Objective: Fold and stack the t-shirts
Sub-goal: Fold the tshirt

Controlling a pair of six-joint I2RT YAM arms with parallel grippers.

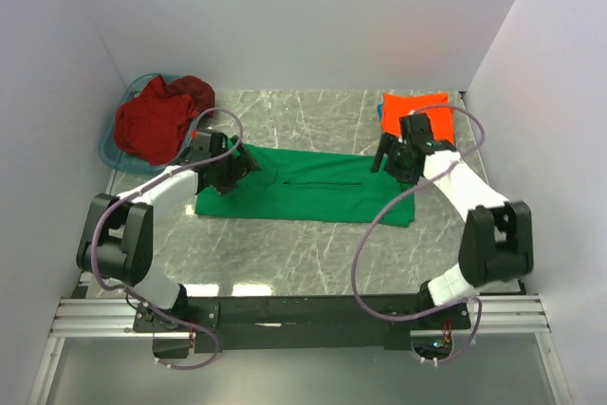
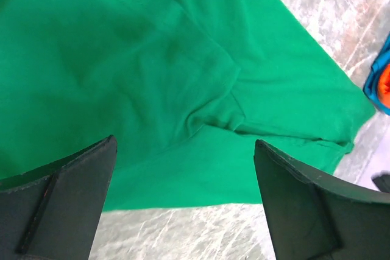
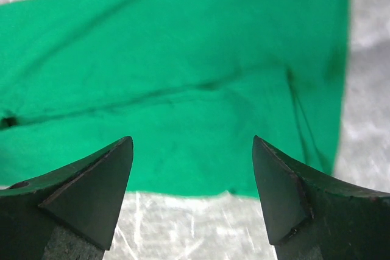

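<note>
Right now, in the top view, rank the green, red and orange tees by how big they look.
1. green tee, laid out as a long band.
2. red tee, bunched at far left.
3. orange tee, folded; the right arm covers part of it, so its full extent is unsure.

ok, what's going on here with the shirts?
Both arms are at the green t-shirt, which lies folded into a long strip on the table. The left gripper and right gripper hang open over its two ends, holding nothing. A red t-shirt sits bunched in the basket at rear left; an orange t-shirt lies at rear right.
</note>
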